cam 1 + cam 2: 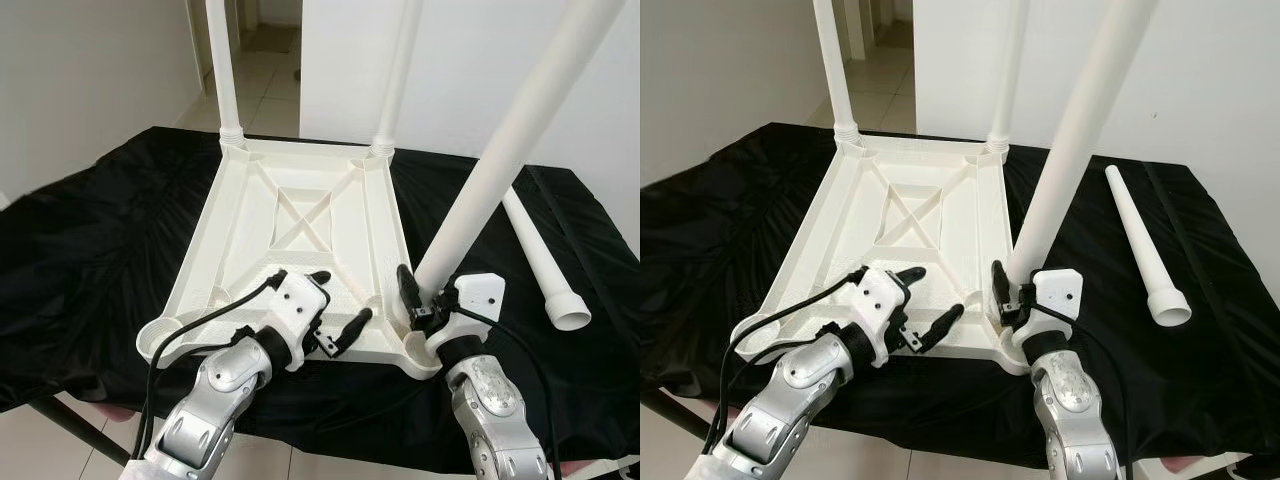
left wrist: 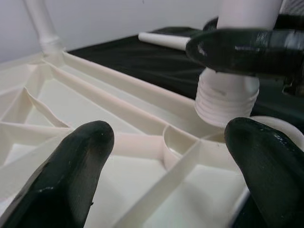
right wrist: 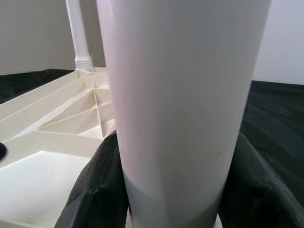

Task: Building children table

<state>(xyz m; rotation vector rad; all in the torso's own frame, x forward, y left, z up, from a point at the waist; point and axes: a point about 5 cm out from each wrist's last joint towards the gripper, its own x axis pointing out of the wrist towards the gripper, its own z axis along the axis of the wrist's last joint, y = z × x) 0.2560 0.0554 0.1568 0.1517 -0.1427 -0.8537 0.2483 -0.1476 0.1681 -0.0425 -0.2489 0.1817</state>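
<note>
**Third leg held at the near corner**

Both my arms reach forward over the near edge of the tabletop [image 1: 300, 215], which lies upside down on a black cloth [image 1: 90, 250]. My right gripper [image 1: 425, 300] is clenched around the base of a white leg [image 1: 500, 160] at the near right corner socket; the leg leans away to the right, its top cut off by the frame. In the right wrist view the leg [image 3: 183, 109] blocks the middle, so I cannot tell how deep it sits. My left gripper [image 1: 335, 300] hovers released over the ribbed underside, fingers [image 2: 71, 166] wide apart, touching nothing. Two legs stand upright in the far corners. A fourth leg [image 1: 545, 265] lies loose on the cloth, right.
</note>
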